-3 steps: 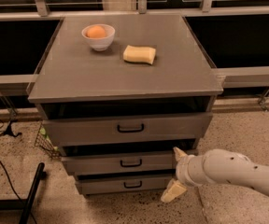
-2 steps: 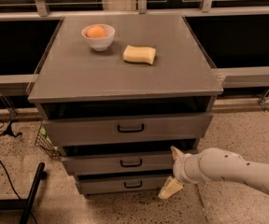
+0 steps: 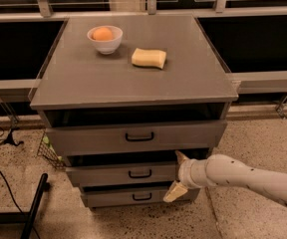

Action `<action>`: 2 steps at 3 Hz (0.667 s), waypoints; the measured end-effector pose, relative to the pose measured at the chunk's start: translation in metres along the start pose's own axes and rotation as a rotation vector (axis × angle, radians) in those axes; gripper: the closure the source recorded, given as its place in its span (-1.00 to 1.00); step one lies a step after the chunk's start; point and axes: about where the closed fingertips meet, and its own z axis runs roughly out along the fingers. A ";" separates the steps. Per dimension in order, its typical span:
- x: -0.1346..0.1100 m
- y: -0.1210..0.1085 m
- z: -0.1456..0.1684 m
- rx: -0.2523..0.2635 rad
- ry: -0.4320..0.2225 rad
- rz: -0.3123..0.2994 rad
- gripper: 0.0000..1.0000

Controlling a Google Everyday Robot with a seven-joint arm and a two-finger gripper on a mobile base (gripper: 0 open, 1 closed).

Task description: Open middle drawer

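Since the gripper (image 3: 178, 175) sits just right of the black bar handle (image 3: 140, 174) on the middle drawer (image 3: 98, 175) rather than on it, I'd call the grasp not yet made. Fingers are spread apart, one tip above handle height, one below, holding nothing; they bracket the right end of the drawer front. Contact with the front: can't tell. White arm (image 3: 253, 177) extends further right of the handle.

Middle drawer is the grey front carrying that handle, with the taller top drawer (image 3: 93, 139) directly above the handle and the bottom drawer (image 3: 108, 198) directly below. Dark gap just above the handle, under the top drawer; can't tell if the drawer is fully home or cracked open.

Handling, my read: rigid, smooth flat front, nothing to pinch on the face. Handle is the only real purchase: small, thin, stiff bar with a shallow gap behind. Take it at centre so the pull runs straight out; pulling from right of the handle may rack the drawer on its slides. Contents hidden, so weight unknown; expect some sticking at first. Not fragile.

Well above the handle, on the cabinet top (image 3: 183, 83): white bowl (image 3: 106, 46) with an orange (image 3: 102, 33), plus a yellow sponge (image 3: 149, 58). A jerky pull could shake them.
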 end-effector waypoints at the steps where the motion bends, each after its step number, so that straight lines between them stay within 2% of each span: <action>1: 0.008 -0.006 0.011 -0.002 0.004 -0.008 -1.00; 2: 0.014 -0.016 0.036 -0.008 -0.014 -0.031 -1.00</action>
